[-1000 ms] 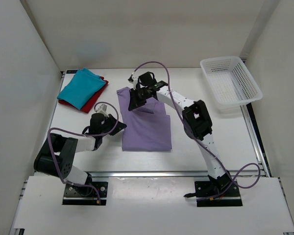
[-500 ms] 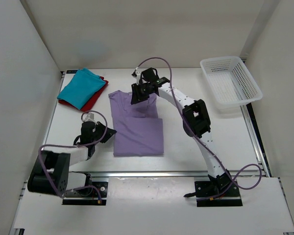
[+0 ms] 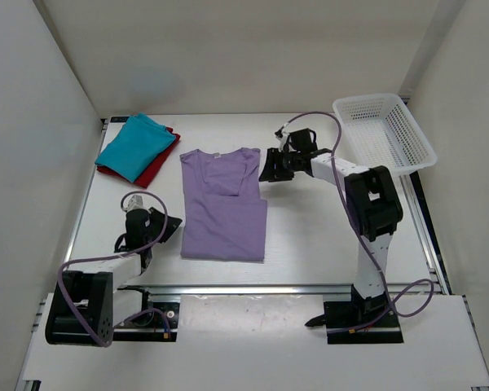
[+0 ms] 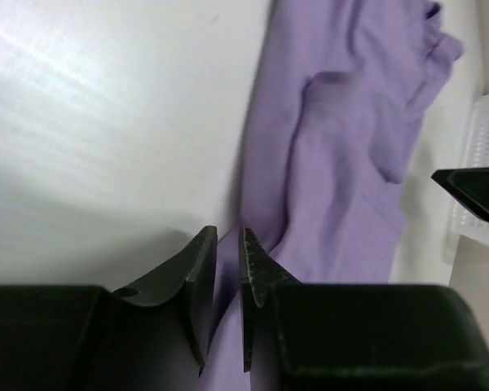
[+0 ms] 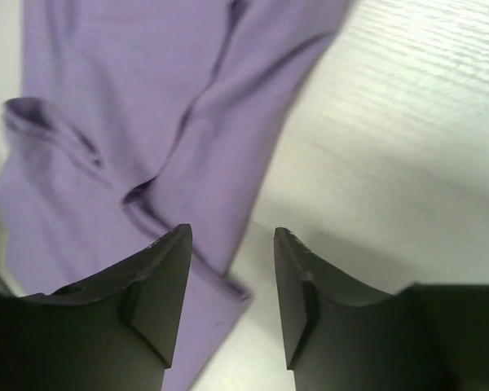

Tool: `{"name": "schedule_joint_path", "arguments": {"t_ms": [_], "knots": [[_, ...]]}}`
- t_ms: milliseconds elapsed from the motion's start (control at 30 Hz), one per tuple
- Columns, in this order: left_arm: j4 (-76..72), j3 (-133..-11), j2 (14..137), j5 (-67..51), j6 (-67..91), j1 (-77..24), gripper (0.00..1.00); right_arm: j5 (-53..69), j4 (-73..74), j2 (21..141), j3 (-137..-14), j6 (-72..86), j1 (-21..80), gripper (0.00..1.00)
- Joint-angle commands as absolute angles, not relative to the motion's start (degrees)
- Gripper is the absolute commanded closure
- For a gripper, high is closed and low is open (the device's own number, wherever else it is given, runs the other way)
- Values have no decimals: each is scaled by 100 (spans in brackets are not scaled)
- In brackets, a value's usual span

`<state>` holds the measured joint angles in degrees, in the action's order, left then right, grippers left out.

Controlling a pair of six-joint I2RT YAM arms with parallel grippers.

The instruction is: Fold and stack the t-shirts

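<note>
the right tool (image 5: 230, 236) is partly open and holds nothing. between its two dark fingers i see only bare desk and the rim of a sleeve, and it hovers just beside the far right corner of the light lavender t-shirt (image 3: 224, 208). the left tool (image 4: 226, 236) is parted by only a narrow slit. it sits low at the near left edge of that same shirt, with purple cloth showing just past the fingertips, and i cannot tell whether the fabric touches them. the lavender shirt lies flat in the middle of the desk (image 3: 326, 220) between the two arms, with its neckline toward the back wall and some soft creases and a folded-in flap across the upper half. off at the far left corner the teal t-shirt (image 3: 133, 145) lies folded on top of the dark red t-shirt (image 3: 156, 167), whose edge pokes out along the near right side. these two are well apart from both tools. a white mesh basket (image 3: 383, 138) sits at the far right corner. the desk is white with a faint grain, framed by metal rails. plain white panels (image 3: 57, 122) close it in on the left, the right and the back.
</note>
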<state>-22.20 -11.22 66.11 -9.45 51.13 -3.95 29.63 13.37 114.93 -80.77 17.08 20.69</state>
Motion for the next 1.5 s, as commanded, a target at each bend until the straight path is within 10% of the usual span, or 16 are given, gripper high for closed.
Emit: {"name": "schedule_joint_path", "arguments": {"t_ms": [0,233,367,633,833,1033,1467], "knots": [[-2259,-949,6285,-994,5125,-307,71,3138,730,11890,-8165,1872,2109,56],[-1469,-1756,6266,-431,4325,-1125,65,3559,589,12770,-8824,2179,2030,59],[-1433,-1871,6862,-633,4167,-1081,66,3622,501,12859,-8860,2320,1960,99],[-1284,-2012,6935,-650,4096,-1239,84,3445,553,12288,-8630,2197,1091,100],[-695,-2083,6689,-458,3727,-1643,73,3596,1175,12287,-9430,1881,993,49],[-616,-1434,6425,-597,3867,-2039,2,2884,224,10332,-7223,2336,1203,51],[-518,-993,6029,-844,3894,-2285,11,2303,-941,6971,-2121,3445,2275,52]]}}
